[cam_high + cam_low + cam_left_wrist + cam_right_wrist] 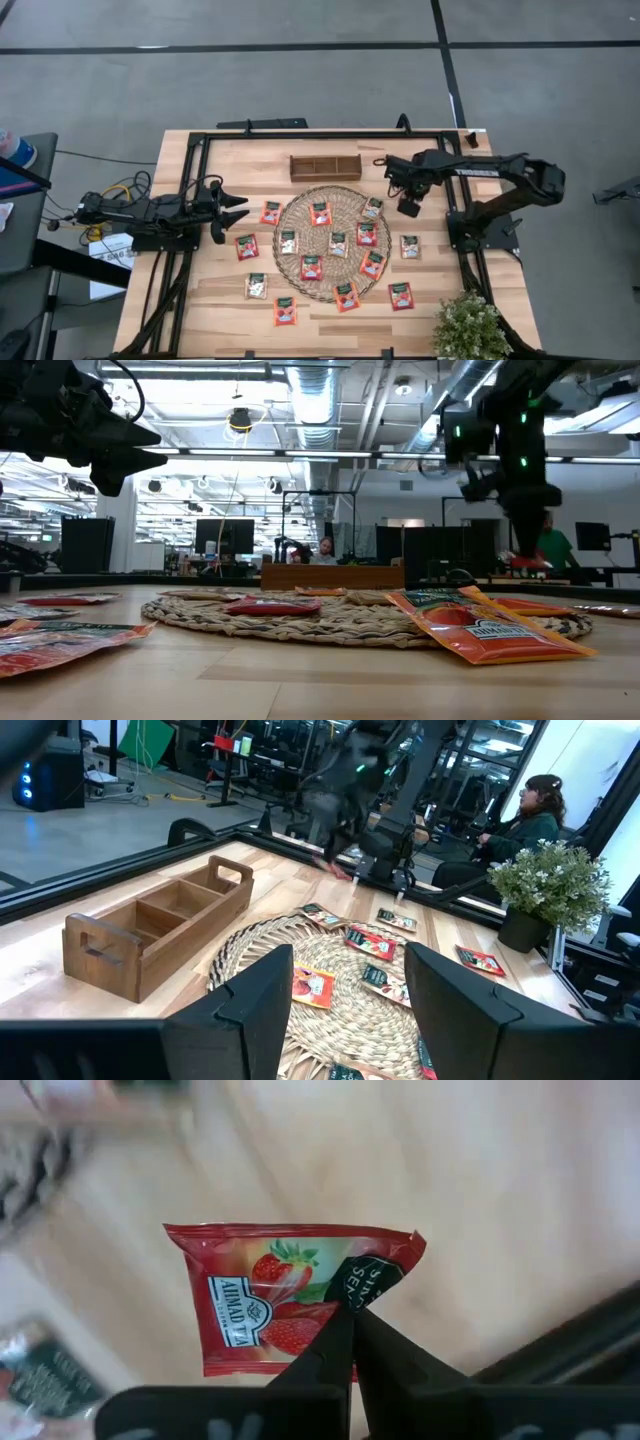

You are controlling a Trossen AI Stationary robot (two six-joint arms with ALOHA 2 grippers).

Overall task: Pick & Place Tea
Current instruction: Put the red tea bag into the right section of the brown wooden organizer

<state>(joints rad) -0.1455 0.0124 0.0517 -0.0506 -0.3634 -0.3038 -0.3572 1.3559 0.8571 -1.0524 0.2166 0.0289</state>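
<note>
From above, the left pincer (237, 212) hangs at the left middle of the frame, just off the mat's edge, its fingers (250, 1010) spread apart with nothing between them. Right of it the round woven mat (300, 280) fills the centre of the worktop (200, 310). Tea packets (338, 244) are scattered over the mat and on the bare wood either side: roughly half a dozen lie on the weave and the others ring it, flat, label up, most of them red-orange and a few pale. They are turned nearly all the same way, with only slight tilts.

Above the mat, at upper centre, sits the small wooden tray (326, 167), long side running left to right. In the left wrist view its compartments (165, 910) show bare wood, with no packets that I can see in them.

Further right, the right pincer (408, 206) is up off the worktop near the mat's upper right edge, closed on one corner of a red tea packet (270, 1300). That packet hangs flat-faced to the wrist camera, slightly skewed. It shows strawberries, a white panel reading "AHMAD TEA" and a dark green label starting "SE"; the rest is covered by the fingertips (335, 1340).

A potted plant (468, 325) stands at the lower right corner.
</note>
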